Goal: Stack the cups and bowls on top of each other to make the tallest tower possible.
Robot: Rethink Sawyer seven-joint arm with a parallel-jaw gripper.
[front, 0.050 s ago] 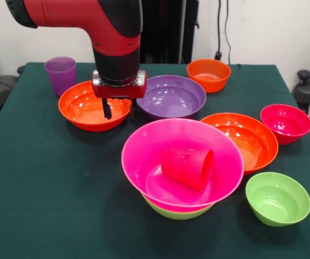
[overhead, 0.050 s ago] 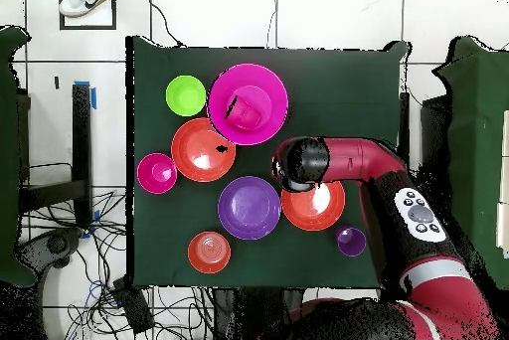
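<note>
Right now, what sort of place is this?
Probably a robotics lab: a red robot arm works over a green-covered table, cables trail across the tiled floor, and bright plastic bowls are laid out.

— Bright, even room light from above; soft shadows sit close under the bowls on the green table [front, 0.050 s ago: 47, 205].
— Any glare?
— White highlights inside the orange bowl [front, 0.050 s ago: 84, 110] and purple bowl [front, 0.050 s ago: 171, 97]. Front view sharp.

red-pink cup [front, 0.050 s ago: 188, 168] lies tipped in the hot pink bowl [front, 0.050 s ago: 144, 154] nested on a lime green bowl [front, 0.050 s ago: 176, 212].
</note>
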